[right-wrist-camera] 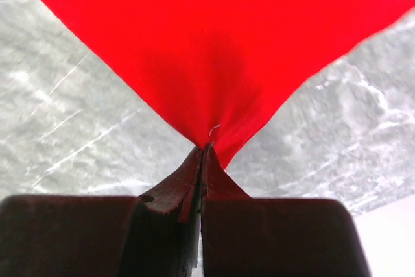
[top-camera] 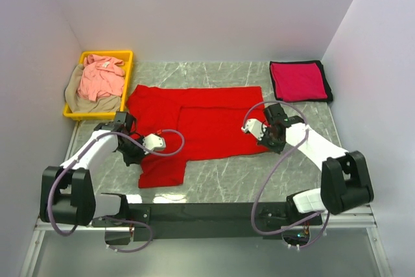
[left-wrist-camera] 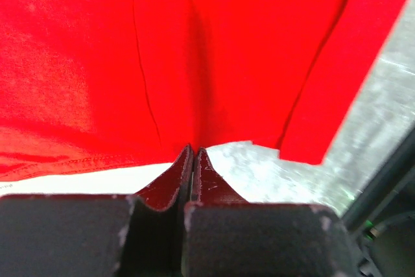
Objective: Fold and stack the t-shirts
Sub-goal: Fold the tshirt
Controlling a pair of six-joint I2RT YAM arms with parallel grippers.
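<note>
The bright red t-shirt point(top-camera: 201, 124) lies spread across the middle of the table, partly folded. My left gripper point(top-camera: 131, 150) is shut on its left edge, and the cloth point(left-wrist-camera: 194, 63) rises taut from the closed jaws point(left-wrist-camera: 194, 150). My right gripper point(top-camera: 267, 135) is shut on its right corner, and the cloth point(right-wrist-camera: 214, 43) pulls to a point at the closed jaws point(right-wrist-camera: 205, 149). The crimson-magenta t-shirt point(top-camera: 299, 80) lies folded at the back right. The salmon pink t-shirt point(top-camera: 100, 77) lies over the tan t-shirt point(top-camera: 78, 98) in the bin.
A yellow plastic bin point(top-camera: 127, 56) stands at the back left. A black cloth edge point(top-camera: 327, 89) shows under the crimson shirt. White walls close in the table on three sides. The grey marble table point(top-camera: 220, 176) shows in front of the red shirt.
</note>
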